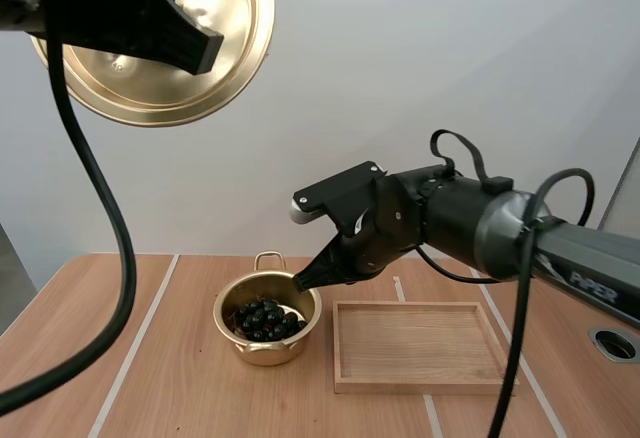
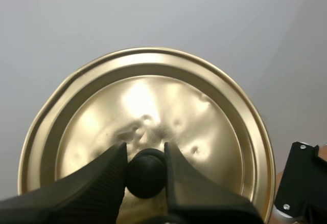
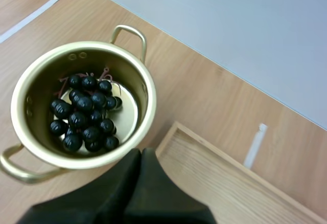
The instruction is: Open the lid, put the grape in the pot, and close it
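High view: your left gripper (image 2: 146,158) clamps the lid (image 1: 150,90) by its knob (image 2: 146,177), well above and left of the pot (image 1: 266,351). The grapes (image 1: 265,318) lie in the pot. Your right gripper (image 1: 304,280), fingers together on nothing, sits at the pot's rim, tray (image 1: 418,343) side; likely clear it first.
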### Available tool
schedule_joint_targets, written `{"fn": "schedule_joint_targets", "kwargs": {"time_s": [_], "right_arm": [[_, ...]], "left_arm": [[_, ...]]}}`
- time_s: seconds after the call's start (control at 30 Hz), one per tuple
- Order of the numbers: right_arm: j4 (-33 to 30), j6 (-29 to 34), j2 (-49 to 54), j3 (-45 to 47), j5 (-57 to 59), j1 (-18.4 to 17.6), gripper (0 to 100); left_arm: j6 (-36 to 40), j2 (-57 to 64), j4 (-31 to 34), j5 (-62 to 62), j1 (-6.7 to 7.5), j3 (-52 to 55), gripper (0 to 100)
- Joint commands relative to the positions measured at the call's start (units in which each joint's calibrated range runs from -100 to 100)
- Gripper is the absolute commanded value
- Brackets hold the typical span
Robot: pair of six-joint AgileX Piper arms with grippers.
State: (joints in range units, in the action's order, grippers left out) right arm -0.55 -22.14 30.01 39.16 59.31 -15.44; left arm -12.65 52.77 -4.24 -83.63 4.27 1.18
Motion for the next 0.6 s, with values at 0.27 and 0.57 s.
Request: {"fn": "schedule_joint_targets", "kwargs": {"time_s": [0.27, 0.57], "right_arm": [[-0.81, -0.42, 27.11, 7.33, 19.33, 0.84, 0], [-1.89, -0.42, 44.68, 7.46, 36.03, 6.21, 0]], "left_arm": [[-0.90, -12.34, 0.26, -9.51, 0.12, -0.31, 0], [-6.93, -25.99, -9.55, -16.37, 0.12, -0.07, 0]]}}
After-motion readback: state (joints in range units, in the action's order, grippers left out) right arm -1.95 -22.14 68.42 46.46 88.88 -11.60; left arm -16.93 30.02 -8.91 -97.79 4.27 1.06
